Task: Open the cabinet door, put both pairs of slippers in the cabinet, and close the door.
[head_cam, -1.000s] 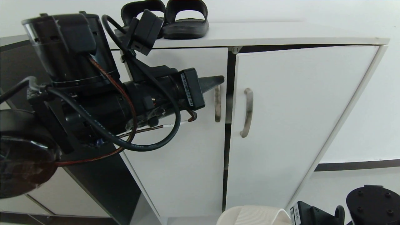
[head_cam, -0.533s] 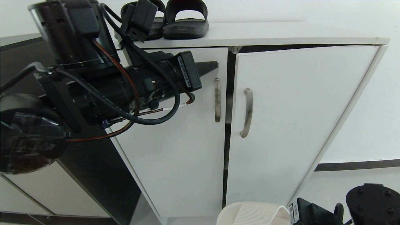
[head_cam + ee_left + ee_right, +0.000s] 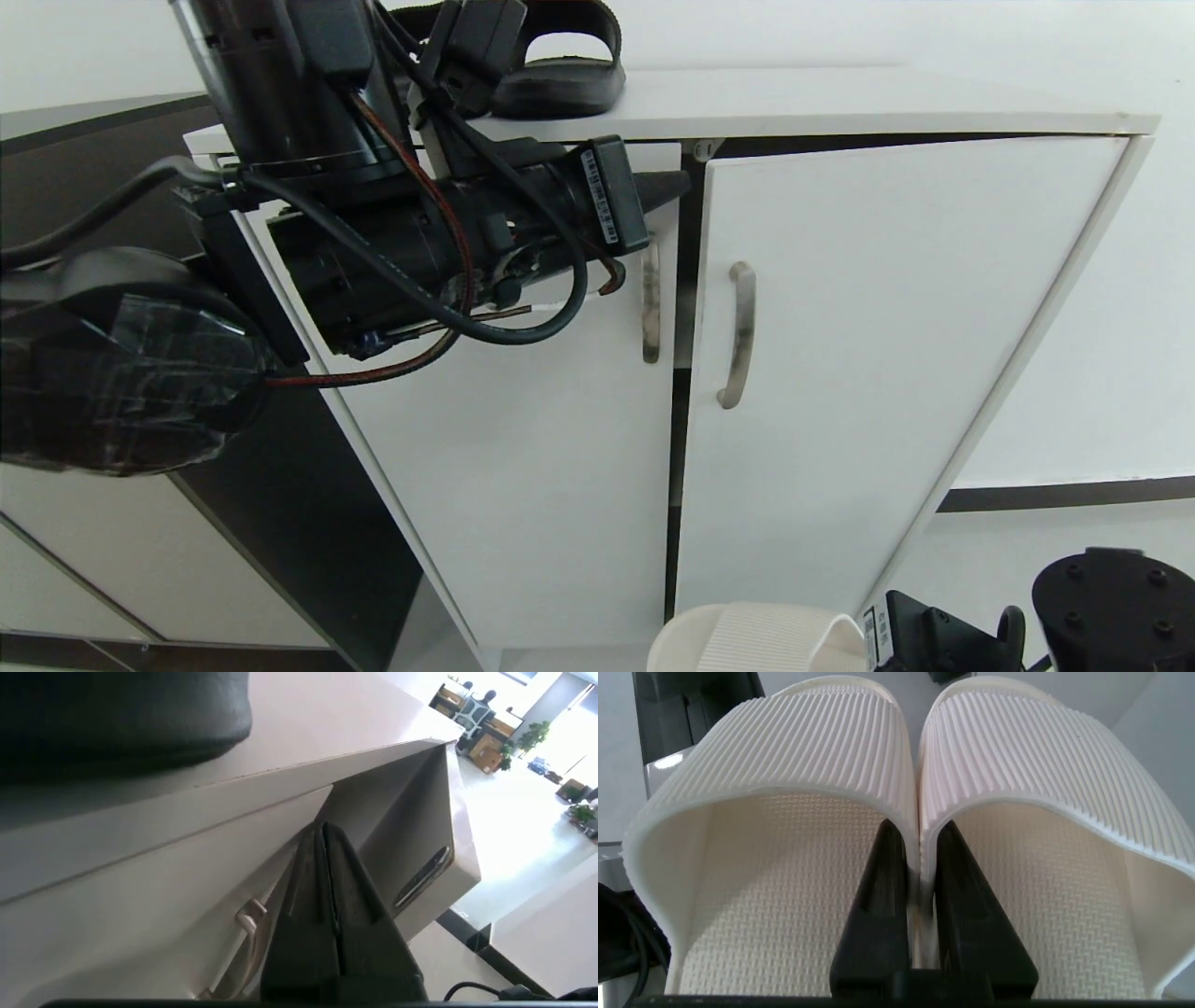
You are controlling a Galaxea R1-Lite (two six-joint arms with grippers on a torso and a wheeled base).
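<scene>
1. Head view: the left gripper (image 3: 674, 187) is hovering at the top edge of the left door (image 3: 523, 448), and the left handle (image 3: 651, 301) is standing upright just below it (the left arm is plainly nearer). The black slippers (image 3: 560, 70) are sitting on the cabinet top (image 3: 840, 98), above the gripper.
2. Left wrist view: its fingers are pressing together, gripping nothing and pointing at the gap between the doors.
3. Right wrist view: the right gripper (image 3: 915, 859) is pinching the white slippers (image 3: 775, 784) by their inner walls.
</scene>
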